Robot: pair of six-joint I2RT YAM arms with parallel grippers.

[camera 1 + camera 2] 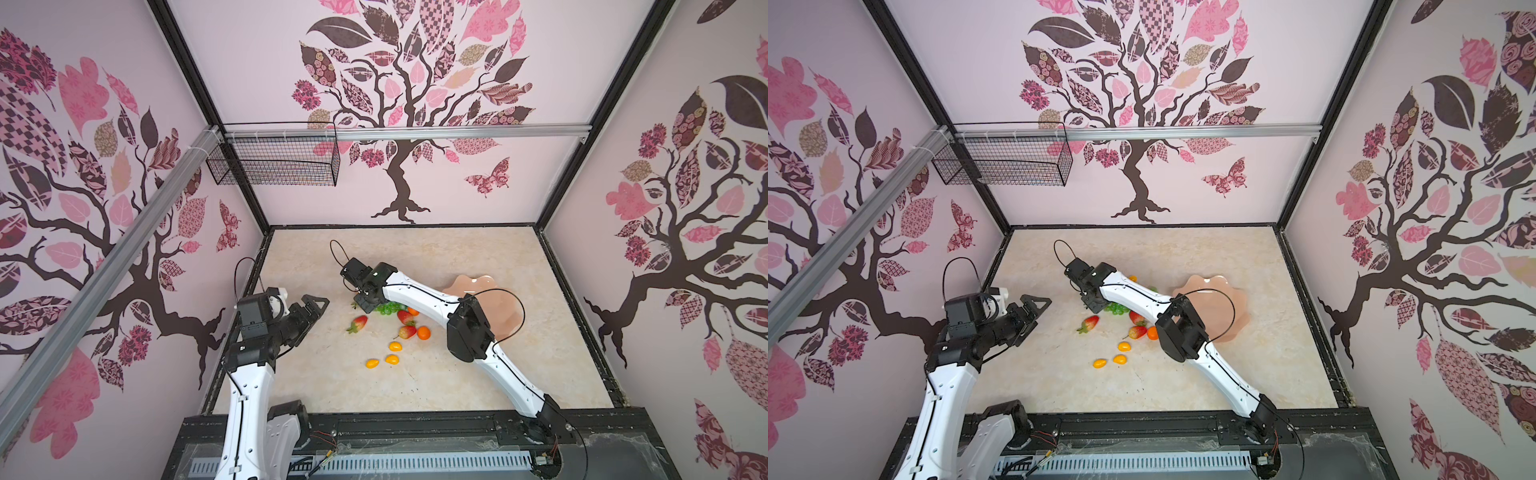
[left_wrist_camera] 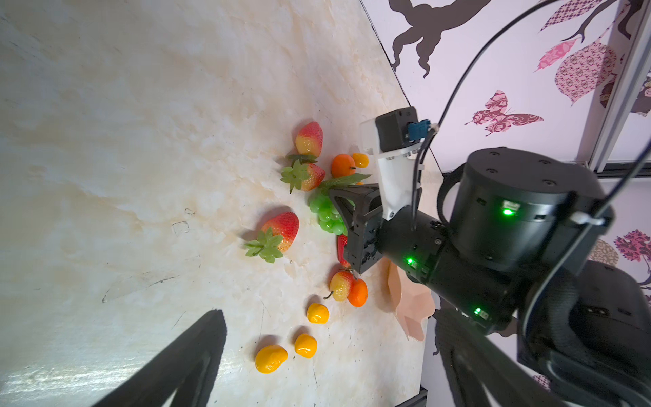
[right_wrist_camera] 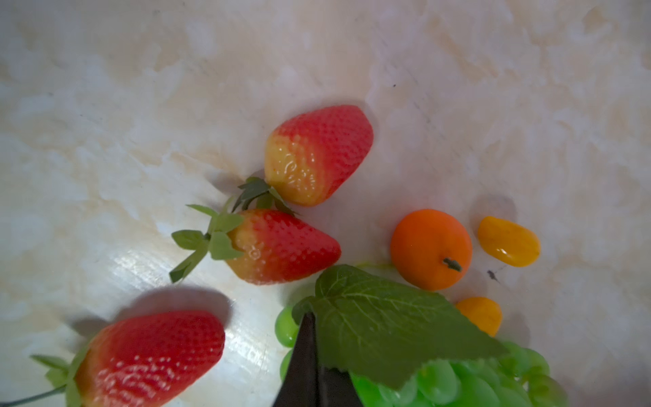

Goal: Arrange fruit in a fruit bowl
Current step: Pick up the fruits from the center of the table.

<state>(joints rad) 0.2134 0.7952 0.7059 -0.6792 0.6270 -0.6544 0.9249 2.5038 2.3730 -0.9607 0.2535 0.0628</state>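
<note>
Counter (image 1: pixel 457 374) — five strawberries (image 1: pixel 358 323), five yellow ovals (image 1: pixel 395 345), three tangerines (image 1: pixel 423 332), one grape bunch (image 2: pixel 326 215) pinched by right claw (image 3: pixel 309 322); left claw (image 1: pixel 322 308) spread, bare.

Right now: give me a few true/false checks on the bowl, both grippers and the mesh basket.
1. No fruit shows in the fruit bowl. True.
2. The right gripper is over the yellow ovals. False: it is closed at the grape bunch, by its leaf.
3. The left gripper holds a strawberry. False: it is open and empty, apart from the fruit.
4. The wire basket hangs from the wall rail. True.
</note>
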